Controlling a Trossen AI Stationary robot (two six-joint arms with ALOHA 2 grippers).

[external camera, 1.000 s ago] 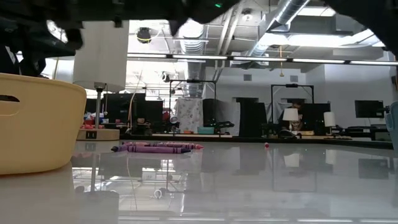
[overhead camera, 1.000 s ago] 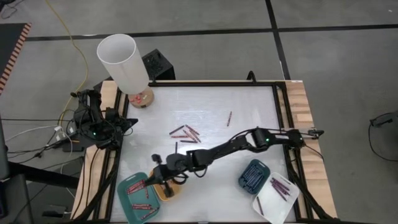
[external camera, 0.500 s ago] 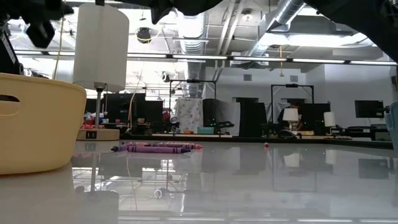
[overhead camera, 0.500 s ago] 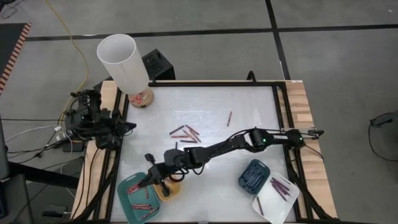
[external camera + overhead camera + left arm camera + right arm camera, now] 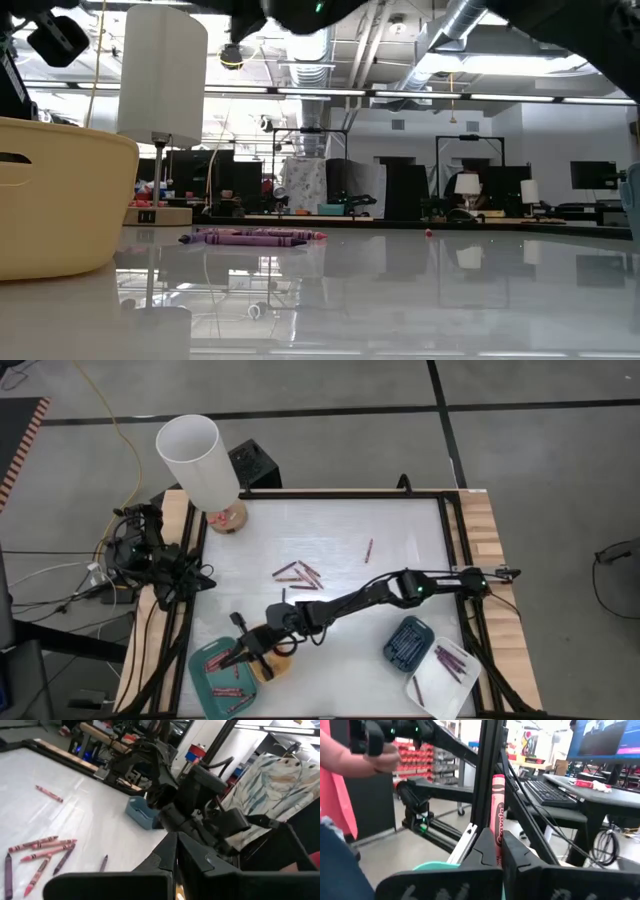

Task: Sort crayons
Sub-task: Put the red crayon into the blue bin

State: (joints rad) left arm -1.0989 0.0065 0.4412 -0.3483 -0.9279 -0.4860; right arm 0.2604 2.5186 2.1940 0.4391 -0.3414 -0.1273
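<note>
White table, lab room beyond; right gripper clamped on red crayon above teal tray; left gripper closed, empty.

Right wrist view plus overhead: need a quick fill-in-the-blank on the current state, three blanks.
1. The right gripper has its jaws shut on a ___ paper-wrapped crayon.
2. In the high view that gripper hangs over the ___ plastic tray.
3. The purple crayons lie in the ___ tray.

Missing: red; teal; white

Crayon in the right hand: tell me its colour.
Red-pink, best seen in the right wrist view: the crayon stands pinched in the right hand.
</note>
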